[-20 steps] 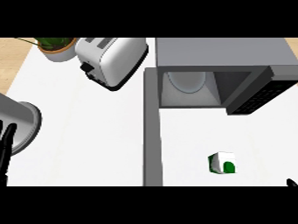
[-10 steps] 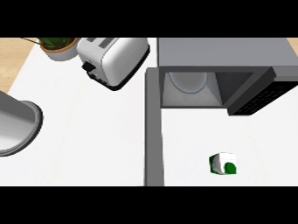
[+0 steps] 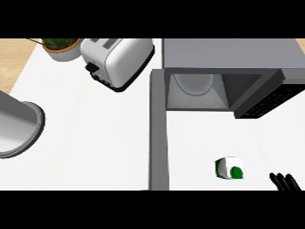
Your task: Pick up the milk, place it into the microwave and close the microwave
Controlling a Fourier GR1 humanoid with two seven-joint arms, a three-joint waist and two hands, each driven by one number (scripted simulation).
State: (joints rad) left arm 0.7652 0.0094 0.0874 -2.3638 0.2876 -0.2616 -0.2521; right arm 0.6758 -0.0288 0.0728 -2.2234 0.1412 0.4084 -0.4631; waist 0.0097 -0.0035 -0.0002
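Only the straight black fingertips of the right robot hand [image 3: 285, 181] show, at the view's lower right edge.

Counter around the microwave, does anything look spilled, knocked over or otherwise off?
Nothing stands out. The milk sits on the counter in front of the open microwave, with no spill showing. The toaster only stands at an angle.

On my white tabletop [image 3: 95, 134], a white toaster [image 3: 118, 60] lies tilted near the far edge. Just left of it stands a potted plant [image 3: 61, 47] in a pale pot. A large grey metal cylinder [image 3: 6, 123] lies at my left edge, well apart from the toaster.
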